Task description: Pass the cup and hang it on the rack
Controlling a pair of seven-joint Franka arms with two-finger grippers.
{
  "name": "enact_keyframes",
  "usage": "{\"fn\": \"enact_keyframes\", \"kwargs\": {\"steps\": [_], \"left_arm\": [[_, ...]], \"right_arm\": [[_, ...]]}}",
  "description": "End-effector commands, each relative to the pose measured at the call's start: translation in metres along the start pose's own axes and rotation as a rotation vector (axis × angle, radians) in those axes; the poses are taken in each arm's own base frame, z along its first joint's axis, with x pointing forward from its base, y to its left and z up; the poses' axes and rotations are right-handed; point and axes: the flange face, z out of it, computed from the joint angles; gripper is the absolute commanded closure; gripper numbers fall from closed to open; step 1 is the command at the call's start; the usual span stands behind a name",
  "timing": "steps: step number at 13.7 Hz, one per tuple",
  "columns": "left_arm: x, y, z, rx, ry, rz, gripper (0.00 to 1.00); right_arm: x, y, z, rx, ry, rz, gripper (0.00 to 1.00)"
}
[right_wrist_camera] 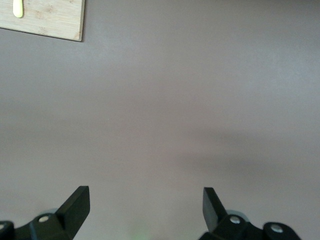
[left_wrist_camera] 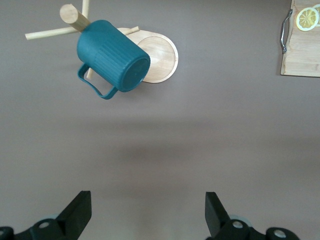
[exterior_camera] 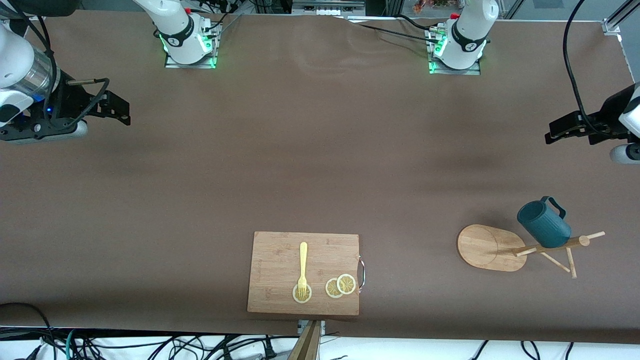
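The dark teal cup (exterior_camera: 544, 225) hangs tilted on a peg of the wooden rack (exterior_camera: 487, 247) near the left arm's end of the table. Its handle points toward the robots' bases. In the left wrist view the cup (left_wrist_camera: 112, 55) shows its ribbed wall and flat bottom in front of the rack's oval base (left_wrist_camera: 162, 60). My left gripper (exterior_camera: 555, 131) hovers open over bare table, well apart from the cup, with nothing between its fingers (left_wrist_camera: 148, 200). My right gripper (exterior_camera: 120, 110) waits open and empty over the right arm's end of the table (right_wrist_camera: 146, 197).
A bamboo cutting board (exterior_camera: 304, 272) with a metal handle lies near the front edge, mid-table. On it are a yellow fork (exterior_camera: 302, 267) and lemon slices (exterior_camera: 340, 286). The board's corner (right_wrist_camera: 50, 20) shows in the right wrist view.
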Motion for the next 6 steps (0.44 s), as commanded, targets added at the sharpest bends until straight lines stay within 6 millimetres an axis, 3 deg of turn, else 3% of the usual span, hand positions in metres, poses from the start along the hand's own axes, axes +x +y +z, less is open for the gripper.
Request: {"fn": "enact_keyframes", "kwargs": {"steps": [1,6], "left_arm": [[-0.0069,0.0030,-0.0001,0.021,0.007,0.000,0.00],[-0.0016,0.0005,0.0069,0.026,-0.025,-0.003,0.00]], "right_arm": [[-0.0028,0.0025,-0.0073,-0.002,0.013,0.005,0.00],[-0.0029,0.0032,-0.0072,0.000,0.011,0.007,0.00]]}}
